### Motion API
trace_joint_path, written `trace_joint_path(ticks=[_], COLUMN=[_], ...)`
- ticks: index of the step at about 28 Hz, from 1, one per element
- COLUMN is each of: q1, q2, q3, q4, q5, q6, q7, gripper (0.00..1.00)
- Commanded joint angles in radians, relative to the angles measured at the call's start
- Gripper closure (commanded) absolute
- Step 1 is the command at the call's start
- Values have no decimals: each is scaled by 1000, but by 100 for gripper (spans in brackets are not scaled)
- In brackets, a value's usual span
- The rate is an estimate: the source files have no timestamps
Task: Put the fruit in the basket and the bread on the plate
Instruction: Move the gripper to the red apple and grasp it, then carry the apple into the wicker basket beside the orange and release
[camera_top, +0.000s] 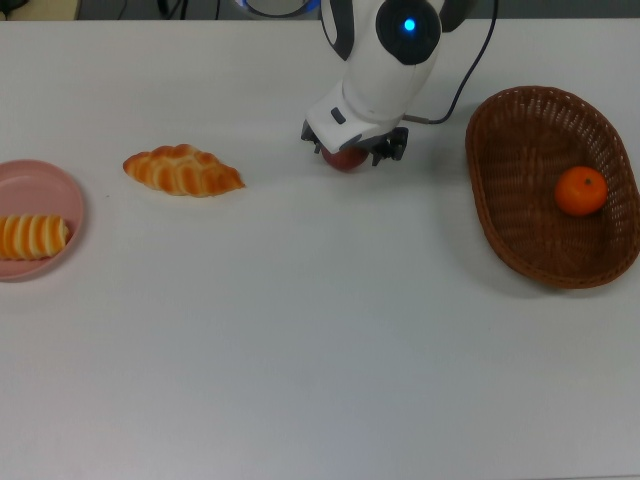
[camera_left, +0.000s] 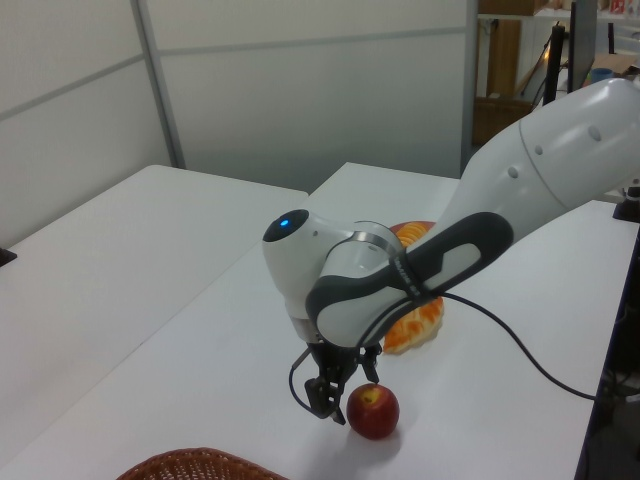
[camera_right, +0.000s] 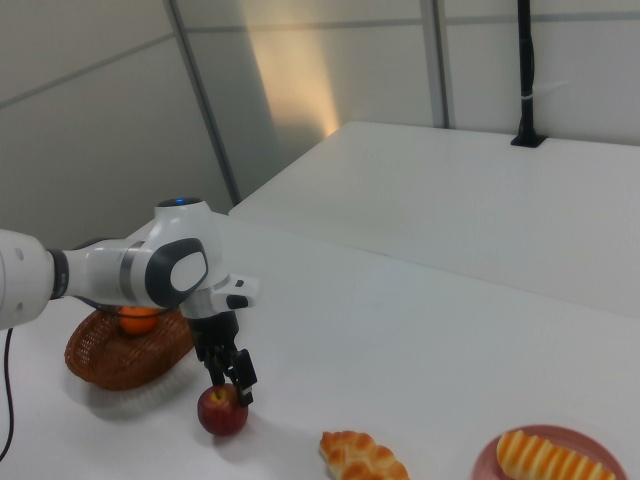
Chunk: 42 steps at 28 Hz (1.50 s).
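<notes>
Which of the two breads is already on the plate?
The striped oblong roll, lying on the pink plate at the top view's left edge. The braided croissant-like loaf lies on the bare table beside the plate.
</notes>
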Motion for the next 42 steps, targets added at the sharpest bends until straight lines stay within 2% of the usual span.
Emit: trace_joint_path(ticks=[1,7,12,13,14,15,17,18,24,27,28,30,33,36,41,42], q1=[7,7,5,5,3,2,-13,-15,-17,-15,-10,3,52,95,187,209], q2=[-71,-96,-93,-90,-89,-89,-94,-97,-160,-159,-155,-154,-146,-126,-60,-27], q3=[19,45,47,47,47,47,45,45,42,44,45,45,44,44,44,44], q4=[-110,-184,-226,-237,-239,-240,-237,-236,-208,-124,-59,-3,84,135,206,230], q5=[-42,-80,-109,-118,-123,-126,-126,-125,-114,-108,-91,-54,-23,-22,-22,-23], q6=[65,120,172,190,198,206,212,211,163,58,-14,-70,-146,-179,-184,-184], q7=[6,36,55,55,55,55,56,58,59,62,61,61,61,88,156,168], gripper=[0,0,0,5,21,43,96,100,100,100,100,100,100,100,100,100])
